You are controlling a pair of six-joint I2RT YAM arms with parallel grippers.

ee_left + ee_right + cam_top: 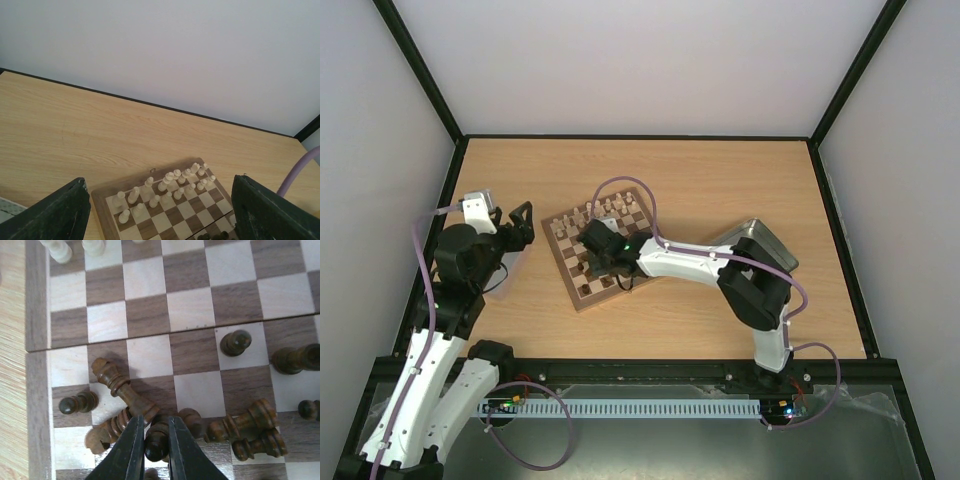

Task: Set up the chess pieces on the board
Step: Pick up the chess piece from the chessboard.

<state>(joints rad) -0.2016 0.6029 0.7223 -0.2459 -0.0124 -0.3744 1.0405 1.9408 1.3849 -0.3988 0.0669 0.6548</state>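
your right pincer pinches a dark pawn among toppled dark pieces, likely to stand it; left pincer hangs spread.

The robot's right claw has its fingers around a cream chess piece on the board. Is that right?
Not quite. The right gripper has its fingers around a dark brown piece, not a cream one, on the board. The right wrist view shows it. The cream pieces stand apart at the top of that view.
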